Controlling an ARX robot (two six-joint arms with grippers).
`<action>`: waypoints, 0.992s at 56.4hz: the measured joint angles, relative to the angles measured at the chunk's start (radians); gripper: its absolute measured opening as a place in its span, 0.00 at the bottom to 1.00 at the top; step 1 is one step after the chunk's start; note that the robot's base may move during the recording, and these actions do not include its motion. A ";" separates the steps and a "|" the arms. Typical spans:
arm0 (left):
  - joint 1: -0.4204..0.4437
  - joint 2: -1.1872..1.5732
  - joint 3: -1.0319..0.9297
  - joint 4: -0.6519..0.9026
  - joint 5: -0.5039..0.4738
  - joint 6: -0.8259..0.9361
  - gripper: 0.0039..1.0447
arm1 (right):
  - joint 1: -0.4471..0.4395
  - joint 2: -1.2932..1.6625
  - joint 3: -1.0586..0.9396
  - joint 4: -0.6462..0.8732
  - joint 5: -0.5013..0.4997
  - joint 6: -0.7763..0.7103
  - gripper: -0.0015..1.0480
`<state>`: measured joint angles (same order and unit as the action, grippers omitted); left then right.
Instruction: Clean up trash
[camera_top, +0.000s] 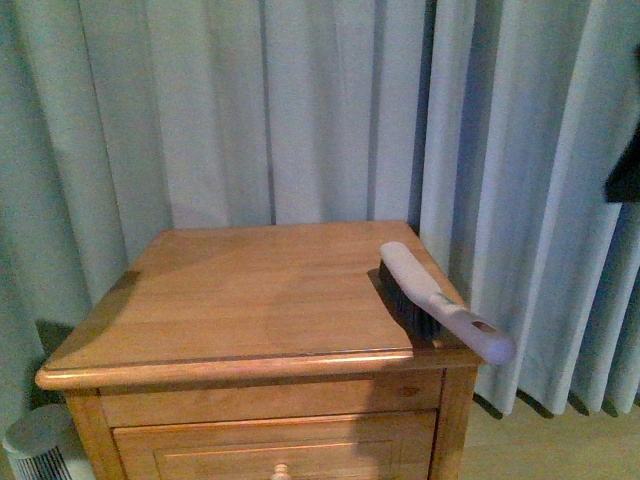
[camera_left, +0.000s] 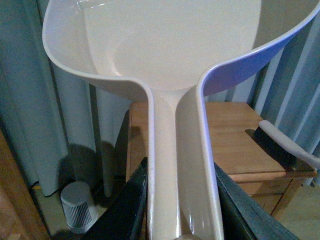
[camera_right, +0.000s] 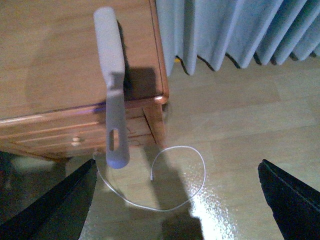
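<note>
The trash is out of view in every frame. My left gripper (camera_left: 181, 200) is shut on the handle of the beige dustpan (camera_left: 165, 50), whose scoop fills the left wrist view, held up in front of the curtain. The scoop looks empty. My right gripper (camera_right: 177, 200) is open with nothing between its black fingers (camera_right: 55, 205), hanging over the floor beside the cabinet's right corner. A hand brush (camera_top: 440, 300) with a pale grey handle and dark bristles lies along the right edge of the wooden cabinet top (camera_top: 250, 300), its handle end (camera_right: 117, 150) sticking out past the front edge.
Pale blue curtains (camera_top: 300, 100) hang behind and to the right of the cabinet. A drawer with a knob (camera_top: 281, 470) sits below the top. A white ribbed cylinder (camera_top: 40, 445) stands on the floor at the cabinet's left. A thin white cable (camera_right: 175, 175) loops on the wooden floor.
</note>
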<state>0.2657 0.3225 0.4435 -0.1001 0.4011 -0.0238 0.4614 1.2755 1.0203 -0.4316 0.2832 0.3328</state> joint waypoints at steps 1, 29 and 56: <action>0.000 0.000 0.000 0.000 0.000 0.000 0.27 | 0.002 0.027 0.016 -0.005 -0.008 0.007 0.93; 0.000 0.000 0.000 0.000 0.000 0.000 0.27 | 0.027 0.441 0.234 0.018 -0.037 0.065 0.93; 0.000 0.000 0.000 0.000 0.000 0.000 0.27 | 0.032 0.585 0.268 0.066 -0.062 0.114 0.93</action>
<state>0.2657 0.3222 0.4435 -0.1001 0.4011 -0.0238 0.4931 1.8606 1.2884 -0.3656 0.2211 0.4465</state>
